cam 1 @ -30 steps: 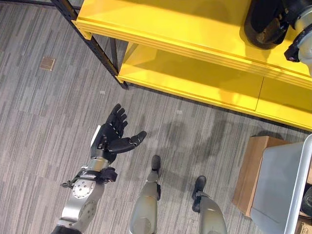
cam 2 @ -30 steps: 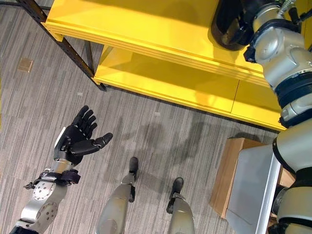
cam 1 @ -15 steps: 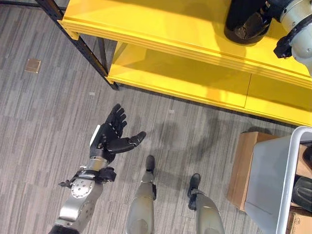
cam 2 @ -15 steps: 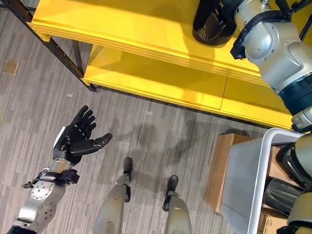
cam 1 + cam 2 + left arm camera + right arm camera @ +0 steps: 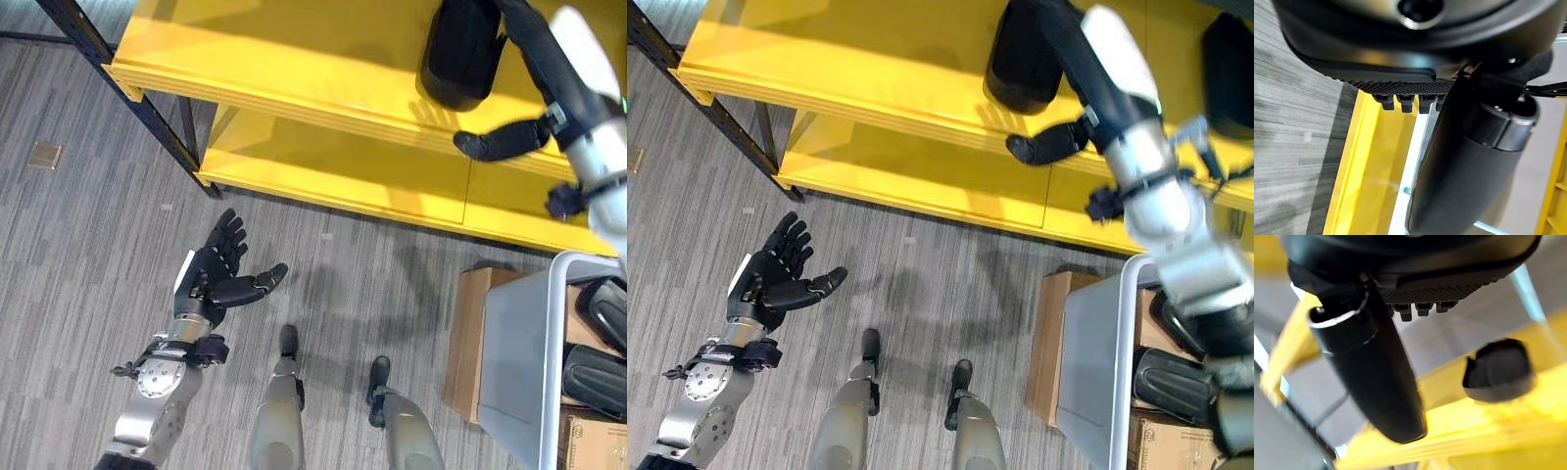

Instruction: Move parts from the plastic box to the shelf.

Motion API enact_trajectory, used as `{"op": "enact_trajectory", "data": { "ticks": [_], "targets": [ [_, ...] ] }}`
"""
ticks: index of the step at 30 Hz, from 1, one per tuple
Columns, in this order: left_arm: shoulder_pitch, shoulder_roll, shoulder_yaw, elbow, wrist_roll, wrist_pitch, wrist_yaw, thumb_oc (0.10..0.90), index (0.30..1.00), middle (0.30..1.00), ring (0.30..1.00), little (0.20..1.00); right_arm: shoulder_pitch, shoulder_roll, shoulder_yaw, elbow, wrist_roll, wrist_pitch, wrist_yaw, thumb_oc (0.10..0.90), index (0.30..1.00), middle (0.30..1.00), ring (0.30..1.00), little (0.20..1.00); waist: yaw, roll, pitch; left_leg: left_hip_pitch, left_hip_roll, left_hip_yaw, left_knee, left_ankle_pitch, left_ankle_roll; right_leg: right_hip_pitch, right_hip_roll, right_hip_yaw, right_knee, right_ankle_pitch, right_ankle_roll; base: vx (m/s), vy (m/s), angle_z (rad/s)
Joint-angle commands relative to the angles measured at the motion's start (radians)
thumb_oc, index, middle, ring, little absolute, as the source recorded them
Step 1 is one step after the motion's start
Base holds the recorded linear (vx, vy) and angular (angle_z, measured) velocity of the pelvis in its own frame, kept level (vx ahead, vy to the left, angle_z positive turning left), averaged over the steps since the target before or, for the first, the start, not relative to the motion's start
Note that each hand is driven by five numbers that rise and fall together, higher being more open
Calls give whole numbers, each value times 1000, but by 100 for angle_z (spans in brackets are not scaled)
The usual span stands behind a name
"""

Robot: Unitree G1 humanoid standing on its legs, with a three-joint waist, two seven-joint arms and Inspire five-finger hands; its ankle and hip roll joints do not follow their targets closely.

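Two black parts (image 5: pixel 461 54) on yellow shelf (image 5: pixel 294 59), right robot hand (image 5: pixel 534 44) spread, left robot hand (image 5: pixel 217 274) spread.

Bright, even light up top, and your wrist views go soft.

You get soft shadows on the floor (image 5: pixel 88 245), mild sheen on the yellow shelf (image 5: pixel 294 59), motion smear on the right hand (image 5: pixel 1087 59), and a blurry black part (image 5: pixel 1498 369).

floor: grey striped carpet (image 5: pixel 88 245) | small brown square, possibly a floor plate (image 5: pixel 44 155), lay near the dark metal upright (image 5: pixel 147 113) | cardboard box (image 5: pixel 468 338) stood at right | light: even
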Motion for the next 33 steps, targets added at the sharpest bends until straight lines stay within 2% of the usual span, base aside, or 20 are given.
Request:
{"op": "enact_trajectory", "data": {
  "ticks": [1,4,5,6,12,13,14,15,18,24,27,28,29,30,33],
  "targets": [
    [25,-34,43,-86,49,-49,-42,900,1000,1000,1000,1000,110,90,-132,-103,109,-98,-7,900,1000,1000,1000,1000,-31,-32,-161,35,67,-1,40,-89,-42,128,10,-9,-148,-8,-8,16,35,-2],
    [53,-73,54,-76,52,-38,-53,900,1000,1000,1000,1000,265,237,-186,-144,168,-117,31,900,1000,1000,1000,1000,-47,-32,-190,80,71,17,8,-86,-42,153,5,0,-169,7,1,24,22,-4],
    [53,-72,53,-76,52,-38,-53,900,1000,1000,1000,1000,268,239,-188,-146,168,-116,32,900,1000,1000,1000,1000,-46,-33,-192,79,70,18,5,-81,-41,152,5,0,-171,11,1,33,40,-12],
    [72,-100,65,-54,61,-35,-62,900,1000,1000,1000,1000,349,320,-198,-137,202,-118,60,900,1000,1000,1000,1000,-60,-32,-216,114,71,29,-12,-86,-40,173,2,8,-179,12,8,48,43,-11],
    [145,-149,118,-33,94,-24,-84,900,1000,1000,1000,1000,576,458,-251,-134,282,-93,144,900,1000,1000,1000,1000,-93,-36,-285,194,80,62,-54,-87,-38,217,2,32,-198,17,16,61,24,-9],
    [83,-192,82,42,174,-12,-11,900,1000,1000,1000,1000,575,490,-142,-2,363,-29,167,900,1000,1000,1000,1000,-91,16,-201,198,70,-27,13,-141,-46,195,9,-22,-56,-78,-20,61,47,-14],
    [78,-182,81,43,188,-14,-8,900,1000,1000,1000,1000,573,491,-140,1,350,-26,165,900,1000,1000,1000,1000,-87,14,-200,193,50,-46,35,-154,-44,193,1,-20,-48,-75,-15,82,62,-4],
    [73,-178,83,42,189,-15,-9,900,1000,1000,1000,1000,569,493,-145,-1,350,-29,164,900,1000,1000,1000,1000,-91,14,-204,193,46,-37,37,-164,-40,199,-4,-22,-52,-72,-12,63,61,11],
    [82,-176,95,45,189,-16,-10,900,1000,1000,1000,1000,573,494,-151,-8,333,-27,168,900,1000,1000,1000,1000,-93,16,-215,208,45,-16,32,-175,-38,217,-15,-27,-75,-62,-5,116,72,18],
    [101,-161,120,34,194,-19,-8,900,1000,1000,1000,1000,514,464,-134,5,277,-20,159,900,1000,1000,1000,1000,-67,12,-221,225,33,8,26,-201,-23,232,-41,-27,-100,-53,14,99,79,-3],
    [106,-133,113,32,175,-16,-12,900,1000,1000,1000,1000,415,393,-116,42,239,-13,128,900,1000,1000,1000,1000,-39,4,-203,185,24,6,28,-197,-18,209,-58,-50,-91,-46,26,15,42,-13],
    [106,-134,114,32,175,-16,-12,900,1000,1000,1000,1000,413,392,-116,44,239,-14,129,900,1000,1000,1000,1000,-41,4,-204,182,23,4,29,-197,-18,207,-58,-52,-91,-46,26,-34,3,8],
    [108,-121,107,28,158,-15,-18,900,1000,1000,1000,1000,367,348,-118,67,232,-11,105,900,1000,1000,1000,1000,-24,3,-188,146,16,-14,42,-195,-21,199,-62,-69,-97,-44,25,-28,-2,22],
    [107,-121,107,28,158,-15,-18,900,1000,1000,1000,1000,366,348,-118,68,232,-11,105,900,1000,1000,1000,1000,-26,4,-190,142,15,-15,41,-192,-20,197,-61,-71,-99,-41,25,-2,7,39],
    [117,-99,97,12,140,-13,-21,900,1000,1000,1000,1000,281,259,-112,107,220,-6,71,900,1000,1000,1000,1000,9,5,-167,99,4,-43,40,-179,-23,191,-68,-106,-111,-37,26,19,6,35]
  ]
}}
